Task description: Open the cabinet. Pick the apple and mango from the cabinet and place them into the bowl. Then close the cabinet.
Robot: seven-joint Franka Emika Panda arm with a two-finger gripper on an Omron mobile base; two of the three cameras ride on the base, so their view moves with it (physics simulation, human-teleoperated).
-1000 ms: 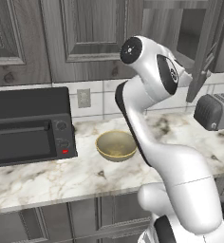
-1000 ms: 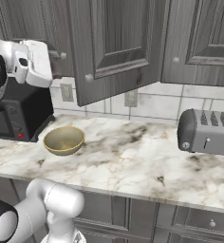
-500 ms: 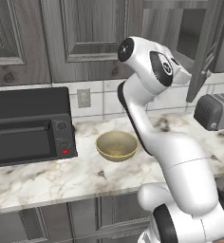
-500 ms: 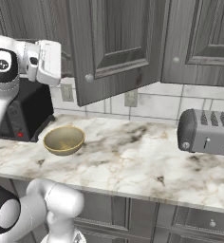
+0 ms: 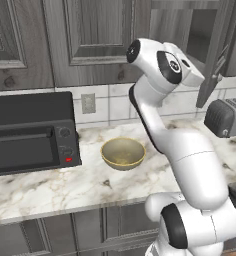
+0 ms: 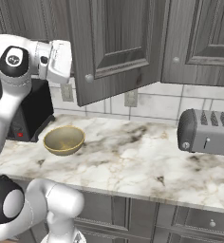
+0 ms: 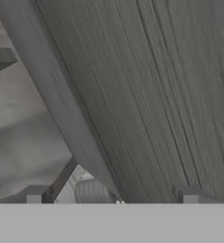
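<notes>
Arm swung further right — cabinet (image 6: 115,45) door ajar, edge upright.

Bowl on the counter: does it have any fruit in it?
No, the bowl is empty inside, sitting on the marble counter with no fruit in it.

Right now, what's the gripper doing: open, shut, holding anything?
Gripper: open, holding nothing; its fingertips stand wide apart close to the swung-out cabinet door.
</notes>
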